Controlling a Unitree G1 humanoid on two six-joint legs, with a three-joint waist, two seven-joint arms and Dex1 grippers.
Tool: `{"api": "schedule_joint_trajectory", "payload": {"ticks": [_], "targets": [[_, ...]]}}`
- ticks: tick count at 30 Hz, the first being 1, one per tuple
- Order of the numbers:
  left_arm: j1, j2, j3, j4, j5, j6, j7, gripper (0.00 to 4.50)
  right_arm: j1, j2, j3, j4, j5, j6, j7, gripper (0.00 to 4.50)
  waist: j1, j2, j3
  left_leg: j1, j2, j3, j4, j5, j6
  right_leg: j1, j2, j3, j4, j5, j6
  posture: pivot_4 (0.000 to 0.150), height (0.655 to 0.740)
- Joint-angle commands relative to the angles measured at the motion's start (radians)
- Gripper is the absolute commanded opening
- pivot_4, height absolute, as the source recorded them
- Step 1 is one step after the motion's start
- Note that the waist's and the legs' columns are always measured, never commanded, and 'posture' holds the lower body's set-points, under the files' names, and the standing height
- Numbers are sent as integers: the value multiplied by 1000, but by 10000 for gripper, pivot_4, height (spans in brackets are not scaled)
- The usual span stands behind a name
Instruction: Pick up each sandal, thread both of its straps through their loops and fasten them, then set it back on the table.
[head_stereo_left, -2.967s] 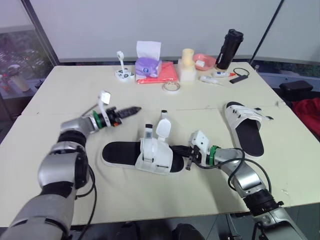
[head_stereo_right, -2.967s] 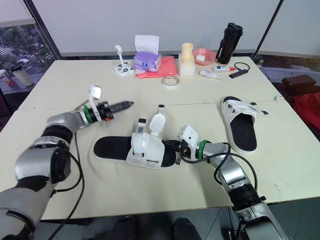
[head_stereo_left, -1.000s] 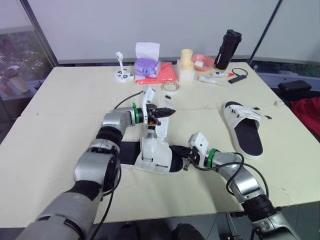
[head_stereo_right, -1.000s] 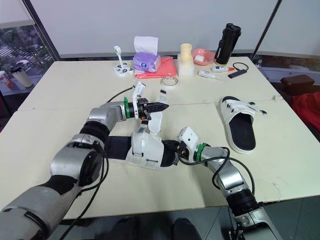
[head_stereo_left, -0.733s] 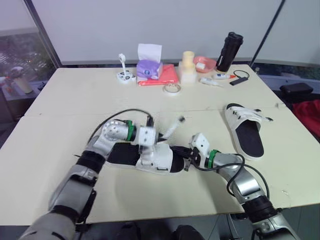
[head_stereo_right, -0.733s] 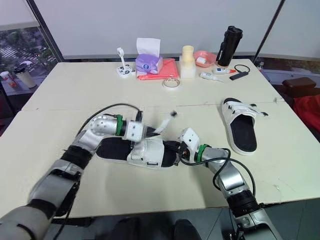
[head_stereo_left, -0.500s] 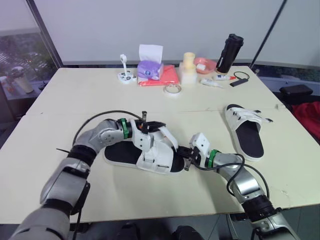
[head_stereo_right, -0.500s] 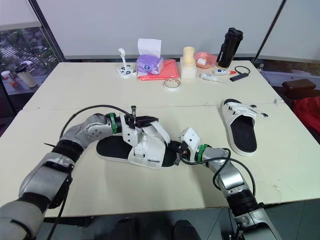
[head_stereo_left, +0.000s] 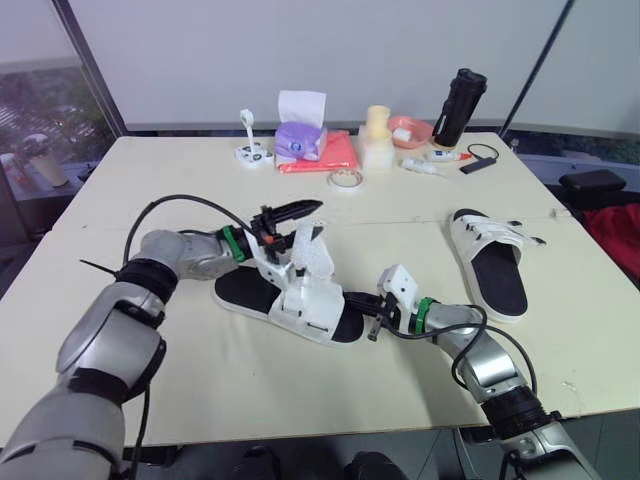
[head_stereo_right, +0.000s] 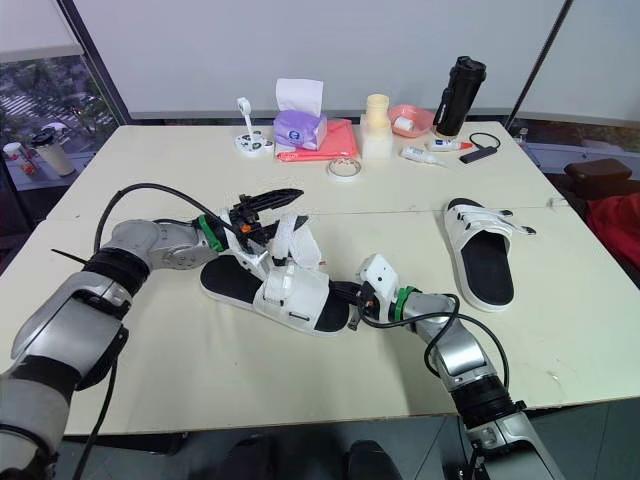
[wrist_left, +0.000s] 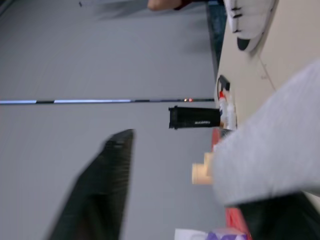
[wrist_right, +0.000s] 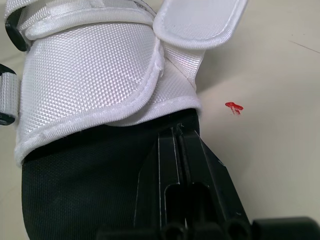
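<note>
A white sandal (head_stereo_left: 305, 298) with a black footbed (head_stereo_left: 243, 290) lies at the middle of the table (head_stereo_left: 120, 180). Its two straps (head_stereo_left: 308, 248) stand up loose from the upper. My left gripper (head_stereo_left: 288, 220) hovers open just above and behind it. One strap (wrist_left: 270, 155) rests against one of its fingers (wrist_left: 100, 190). My right gripper (wrist_right: 176, 131) is shut, its tips on the footbed under the front edge of the upper (wrist_right: 100, 70). A second white sandal (head_stereo_left: 490, 255) lies to the right, with its straps sticking out past its right side.
Along the far edge stand a tissue box (head_stereo_left: 297, 135) on a red cloth (head_stereo_left: 335, 150), a tape roll (head_stereo_left: 345, 178), a cream container (head_stereo_left: 375, 135), a pink bowl (head_stereo_left: 405, 125), a black bottle (head_stereo_left: 462, 92) and a black cable (head_stereo_left: 480, 152).
My left gripper has risen and moved in from the left over the upper; the straps now stand up. The sandal has turned, its heel swinging farther away. The right gripper has stayed put.
</note>
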Motion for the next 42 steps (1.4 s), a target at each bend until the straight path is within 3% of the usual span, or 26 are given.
{"api": "schedule_joint_trajectory", "payload": {"ticks": [1, 6, 13, 21, 25, 31, 32, 34, 37, 42], "targets": [[-21, -8, 32, 55, -141, -58, -111, 40185, 56, -14, 53, 116, -69, 52, 2, 0, 0, 0, 0, 0, 0, 0, 0, 0, 0, 0, 0, 0, 0, 0, 0, 1500, 7400], [23, 45, 42, -39, -234, -128, -225, 40185, 45, -11, 55, 139, -74, 40, 5, 0, -1, 0, 0, 0, 0, 0, 0, 0, 0, 0, 0, 0, 0, 0, 0, 1500, 7400], [115, 190, 93, -321, -173, -147, -179, 40185, 35, -4, 59, 169, -79, 18, 8, 0, 0, -2, -1, 1, 2, 0, 0, 0, 0, 1, -1, 0, 0, 0, 0, 1500, 7400], [298, 213, 138, -665, -413, -148, -384, 40185, 7, 14, 65, 221, -86, -6, 11, 0, -3, -2, -7, 4, 4, 0, 0, 1, 1, 4, -1, 0, 1, 1, -1, 1500, 7400], [390, 253, 146, -682, -471, -124, -487, 40185, 0, 21, 64, 234, -88, -14, 11, 0, -5, -1, -7, 8, 5, 0, 0, 1, 2, 7, -1, 0, 1, 1, -2, 1500, 7400], [514, 322, 223, -664, -492, -136, -528, 40185, 5, 17, 56, 248, -89, -25, 12, 0, -8, -1, -7, 18, 5, 0, -3, 1, 2, 17, -1, 1, -2, 1, -3, 1500, 7400], [524, 320, 232, -661, -544, -95, -553, 40185, 7, 17, 56, 248, -89, -27, 11, 0, -6, -1, -7, 18, 5, 0, -3, 1, 2, 18, -2, 1, -2, 1, -3, 1500, 7400], [533, 292, 237, -688, -783, 125, -699, 40185, 11, 17, 55, 248, -89, -28, 11, 0, -2, -1, -7, 19, 5, 0, -3, 1, 2, 19, -2, 1, -2, 1, -3, 1500, 7400], [526, 229, 262, -865, -1174, 611, -957, 40185, 13, 18, 53, 247, -90, -26, 11, 0, -2, -2, -7, 19, 6, 0, -3, 1, 2, 19, -2, -1, -2, 1, -3, 1500, 7400], [490, 186, 362, -1176, -1642, 1341, -1057, 40185, 9, 21, 53, 253, -91, -26, 13, 0, -8, -2, -8, 18, 6, -1, -4, 1, 2, 19, -1, 0, -2, 1, -3, 1500, 7400]]}}
